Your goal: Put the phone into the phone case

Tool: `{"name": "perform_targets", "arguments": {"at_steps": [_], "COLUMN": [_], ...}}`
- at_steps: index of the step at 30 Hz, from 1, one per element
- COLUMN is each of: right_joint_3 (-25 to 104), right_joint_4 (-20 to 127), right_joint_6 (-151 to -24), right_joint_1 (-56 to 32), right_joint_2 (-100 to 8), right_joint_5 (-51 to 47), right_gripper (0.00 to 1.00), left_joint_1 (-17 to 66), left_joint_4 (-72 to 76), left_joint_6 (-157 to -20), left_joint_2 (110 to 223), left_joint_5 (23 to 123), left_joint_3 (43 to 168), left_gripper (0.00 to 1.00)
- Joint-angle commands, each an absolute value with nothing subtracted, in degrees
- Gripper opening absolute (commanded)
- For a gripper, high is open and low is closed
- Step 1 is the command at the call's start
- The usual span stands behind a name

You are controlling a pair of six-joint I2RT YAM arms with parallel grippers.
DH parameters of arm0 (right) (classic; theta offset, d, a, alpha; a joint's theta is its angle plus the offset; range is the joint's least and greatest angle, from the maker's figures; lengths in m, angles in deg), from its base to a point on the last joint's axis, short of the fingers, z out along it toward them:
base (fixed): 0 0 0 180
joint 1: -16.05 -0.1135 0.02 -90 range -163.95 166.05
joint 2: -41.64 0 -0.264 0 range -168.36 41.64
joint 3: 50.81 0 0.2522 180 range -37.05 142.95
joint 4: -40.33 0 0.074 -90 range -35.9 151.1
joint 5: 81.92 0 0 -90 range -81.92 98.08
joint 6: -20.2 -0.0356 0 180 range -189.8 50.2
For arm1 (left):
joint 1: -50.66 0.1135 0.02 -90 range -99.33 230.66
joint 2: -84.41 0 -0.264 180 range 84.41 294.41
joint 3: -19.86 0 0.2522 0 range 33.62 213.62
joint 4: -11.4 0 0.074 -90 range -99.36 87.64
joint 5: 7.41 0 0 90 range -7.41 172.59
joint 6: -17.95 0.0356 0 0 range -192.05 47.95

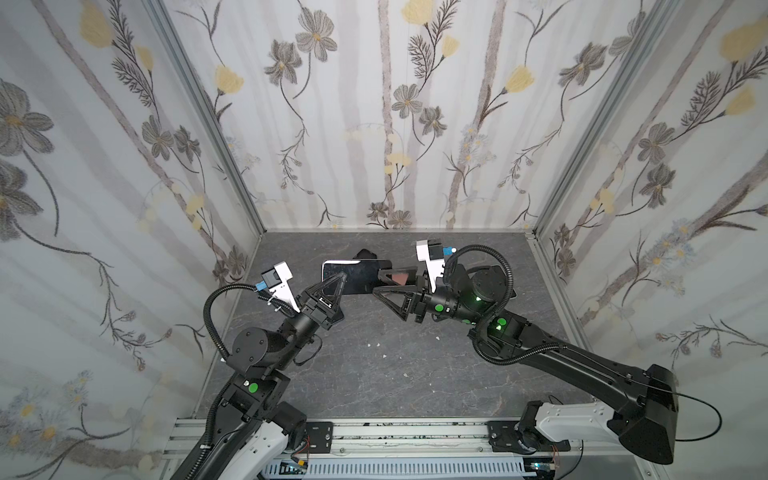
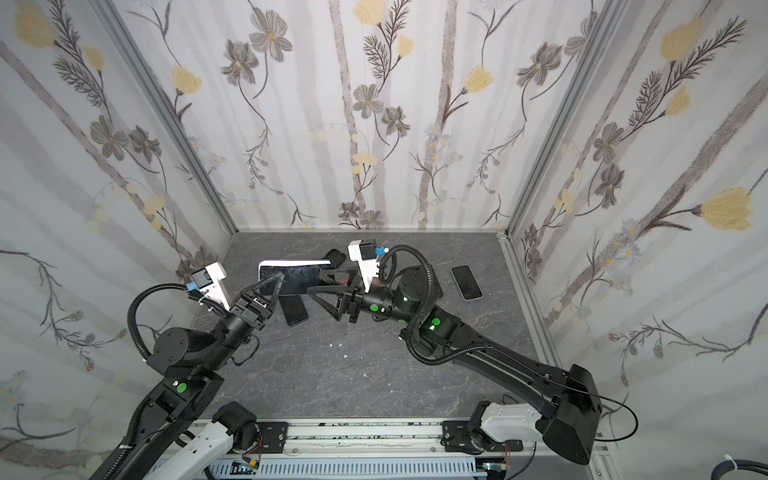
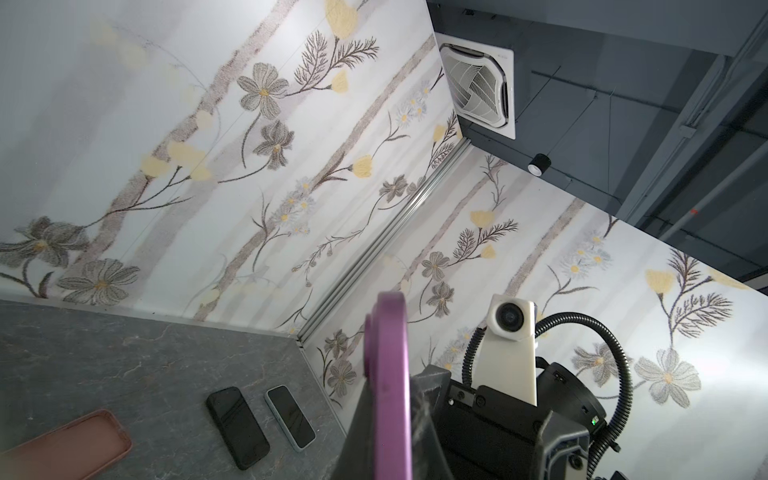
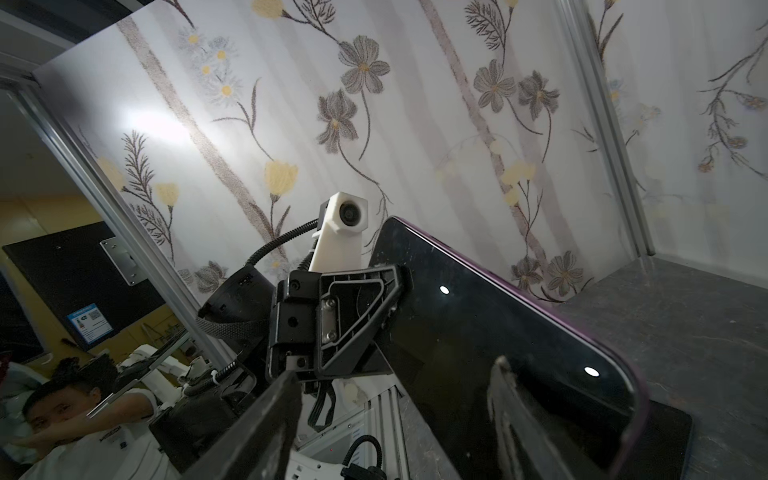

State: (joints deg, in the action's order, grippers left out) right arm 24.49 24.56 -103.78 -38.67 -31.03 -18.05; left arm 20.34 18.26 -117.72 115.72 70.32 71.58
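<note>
The left pincer (image 1: pixel 338 279) is clenched on one end of the phone (image 1: pixel 359 276) and holds it clear of the table (image 1: pixel 374 374). The phone's dark screen shows in both top views, and a purple rim runs along its edge. At the phone's other end the right pincer (image 1: pixel 377 282) is released, fingers apart, with one finger across the screen in the right wrist view. Below the right pincer's fingers the pink phone case (image 3: pixel 62 444) lies flat on the table. Past that pincer's wrist, toward the side wall, a black phone (image 3: pixel 237 428) and a pale-rimmed phone (image 2: pixel 466 281) lie side by side.
</note>
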Motion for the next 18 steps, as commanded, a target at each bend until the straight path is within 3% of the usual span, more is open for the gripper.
{"name": "perform_targets", "arguments": {"at_steps": [1, 4, 11, 18], "right_joint_3": [25.7, 26.0, 25.6, 26.4], "right_joint_4": [20.5, 19.4, 27.5, 31.6], "right_joint_6": [-106.4, -107.1, -103.1, -102.7], "right_joint_1": [-38.7, -38.7, -37.7, -36.0], "right_joint_2": [-32.5, -33.1, -27.4, -26.1], "right_joint_5": [-24.4, -25.3, -19.5, -19.4], "right_gripper": [0.63, 0.59, 0.67, 0.67], "left_joint_1": [20.4, 20.4, 20.4, 20.4], "left_joint_4": [28.0, 29.3, 23.6, 28.7], "left_joint_6": [-119.8, -120.0, -114.8, -116.3], "left_joint_2": [116.0, 115.9, 112.5, 113.2], "left_joint_5": [66.1, 65.7, 69.8, 64.2], "left_joint_3": [71.6, 71.5, 73.4, 73.2], "left_gripper": [0.00, 0.00, 0.00, 0.00]}}
